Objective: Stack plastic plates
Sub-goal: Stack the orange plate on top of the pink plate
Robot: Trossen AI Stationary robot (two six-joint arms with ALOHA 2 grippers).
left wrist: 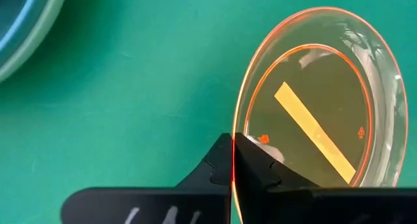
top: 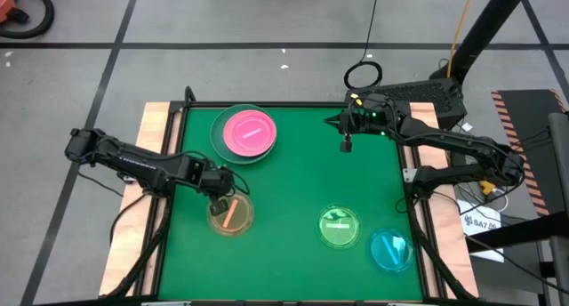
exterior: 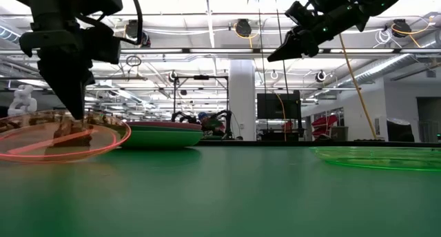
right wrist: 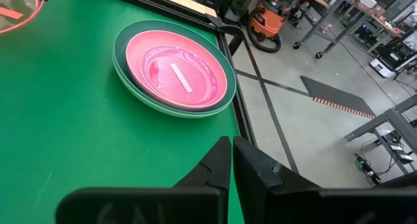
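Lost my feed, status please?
Left claw shut on amber plate rim. Right claw shut, empty, hovering beside pink stack. Green plate, blue plate loose. Nothing blocking.

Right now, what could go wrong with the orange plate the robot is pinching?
The left gripper pinches only the thin rim of the amber plate, so it could slip out or tilt when lifted. The stack topped by the pink plate sits near the table's far edge, so a clumsy drop there might nudge it. The right gripper waits apart.
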